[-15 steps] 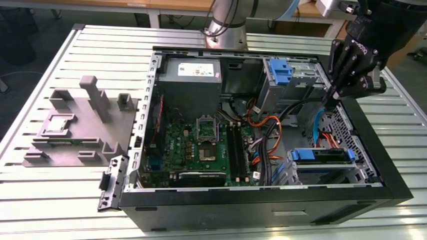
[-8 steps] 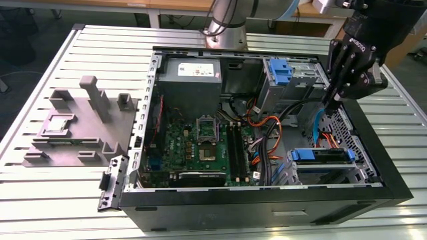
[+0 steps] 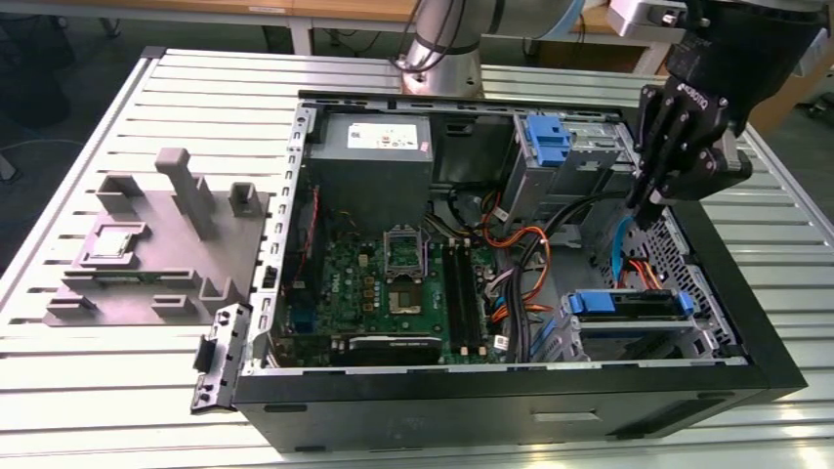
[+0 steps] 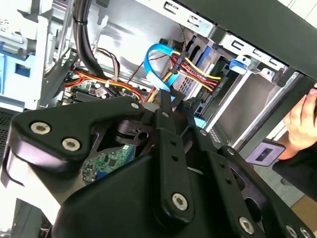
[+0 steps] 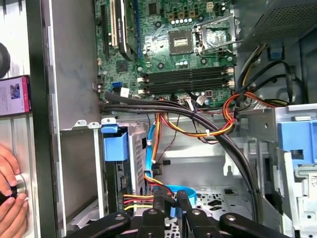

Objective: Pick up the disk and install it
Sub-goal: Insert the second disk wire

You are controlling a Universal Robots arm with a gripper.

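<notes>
Where cables (image 5: 198, 124) crowd, end effector (image 3: 647, 210) above case rim (image 3: 729, 283).

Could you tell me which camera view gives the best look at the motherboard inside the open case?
The exterior view: the motherboard lies mostly visible from above. The first wrist view shows most of it, cut off at the frame edge; the second wrist view catches a sliver behind the gripper.

Even, bright light; close foreground perhaps slightly soft.

Green motherboard (image 3: 391, 283) within black computer case (image 3: 521, 401); blue drive carrier (image 3: 626, 303); light-blue data cable (image 5: 151, 148); red-yellow-orange wire bundle (image 5: 198, 130); grey holder block (image 3: 150, 254); black gripper (image 3: 651, 210).
</notes>
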